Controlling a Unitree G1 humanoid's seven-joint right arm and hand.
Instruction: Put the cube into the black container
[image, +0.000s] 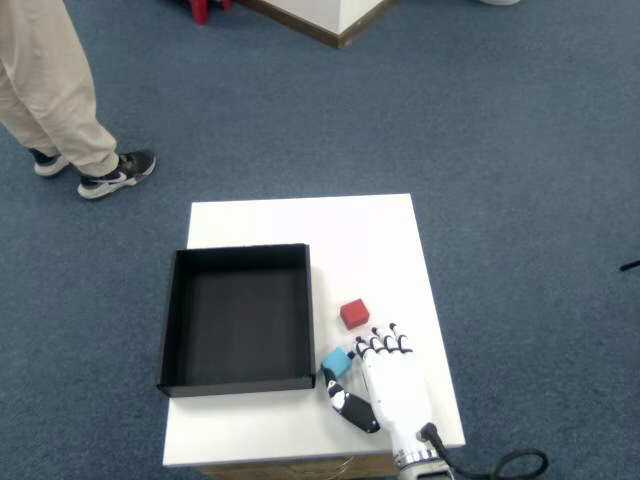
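A red cube (354, 314) lies on the white table (300, 225), to the right of the black container (237, 316). A blue cube (336, 362) sits at the container's front right corner. My right hand (388, 385) rests near the table's front right edge, just right of the blue cube and just in front of the red one. Its fingers (384, 346) point away from me and its thumb (350, 407) sticks out to the left in front of the blue cube. Nothing is held in the hand. The container is empty.
A person's legs in beige trousers and dark shoes (118, 171) stand on the blue carpet at the far left. A wooden-edged white block (335, 15) is at the top. A black cable (500, 465) trails from my wrist.
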